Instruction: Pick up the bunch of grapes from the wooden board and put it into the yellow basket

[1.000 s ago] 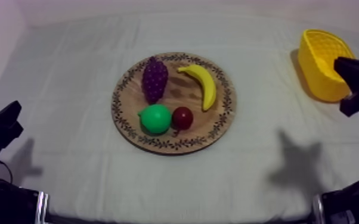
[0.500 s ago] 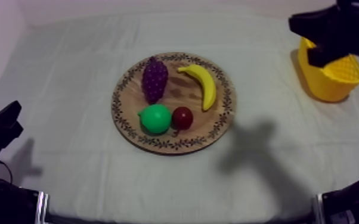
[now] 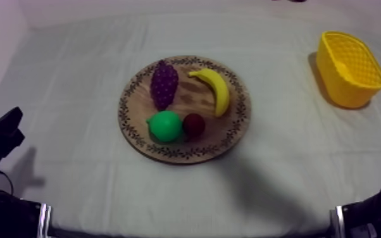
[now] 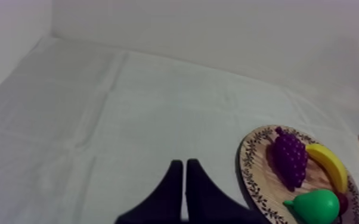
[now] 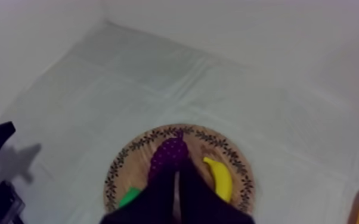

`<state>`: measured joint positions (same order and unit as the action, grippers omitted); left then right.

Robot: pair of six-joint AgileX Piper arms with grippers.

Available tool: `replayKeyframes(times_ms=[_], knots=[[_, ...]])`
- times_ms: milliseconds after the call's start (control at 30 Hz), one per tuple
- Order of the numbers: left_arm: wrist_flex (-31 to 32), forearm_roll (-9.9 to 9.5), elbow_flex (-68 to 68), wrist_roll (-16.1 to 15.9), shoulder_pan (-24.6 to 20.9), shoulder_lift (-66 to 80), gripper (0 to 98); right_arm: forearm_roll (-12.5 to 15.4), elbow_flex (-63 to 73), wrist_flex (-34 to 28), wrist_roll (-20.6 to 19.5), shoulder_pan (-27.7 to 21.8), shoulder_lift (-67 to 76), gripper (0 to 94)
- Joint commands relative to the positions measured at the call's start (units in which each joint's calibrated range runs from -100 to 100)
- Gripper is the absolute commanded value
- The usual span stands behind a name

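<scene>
1. On the far left part of the wooden board (image 3: 238,130): the bunch of grapes (image 3: 164,83), not yet picked up. Stem end toward the far side of the table (image 3: 73,76), long axis running from far to near, a little tilted. To its right the banana (image 3: 213,90); nearer, just apart from it, the pear (image 3: 164,126) and the small red fruit (image 3: 193,125).
2. High above the board: the right gripper (image 5: 176,177), both fingers pressed together into a narrow wedge, holding nothing. Straight ahead of the tips and below them, the grapes, with the long axis nearly in line with the wedge.
3. Low at the left side of the table, well apart from the board: the left gripper (image 3: 6,126), clenched too, with nothing between the fingers. Off to its right, the grapes.
4. At the right side of the table, well apart from the board: the yellow basket (image 3: 350,68), nothing seen inside.
5. Judged better placed: the right arm, already over the grapes and on the basket's side. Probably needed next: spreading the fingers, going down, and closing across the short width of the bunch, not along its length.
</scene>
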<state>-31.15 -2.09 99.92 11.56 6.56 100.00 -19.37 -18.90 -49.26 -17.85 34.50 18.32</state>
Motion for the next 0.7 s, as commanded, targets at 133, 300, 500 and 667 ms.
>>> replayKeyframes(times_ms=[133,300,500,667], knots=[[0.03,0.01,-0.04,-0.01,-0.01,0.0,0.1,-0.75,13.07,-6.86,-5.89,1.45,-13.25,0.5],[0.03,0.01,-0.04,-0.01,-0.01,0.0,0.1,-1.49,21.68,-12.58,-7.84,2.21,-21.65,0.5],[0.03,0.01,-0.04,-0.01,-0.01,0.0,0.1,-2.06,32.48,-19.12,-10.19,2.33,-31.12,0.7],[0.03,0.01,-0.04,-0.01,-0.01,0.0,0.1,-1.86,40.08,-24.6,-11.91,2.27,-38.18,3.8]])
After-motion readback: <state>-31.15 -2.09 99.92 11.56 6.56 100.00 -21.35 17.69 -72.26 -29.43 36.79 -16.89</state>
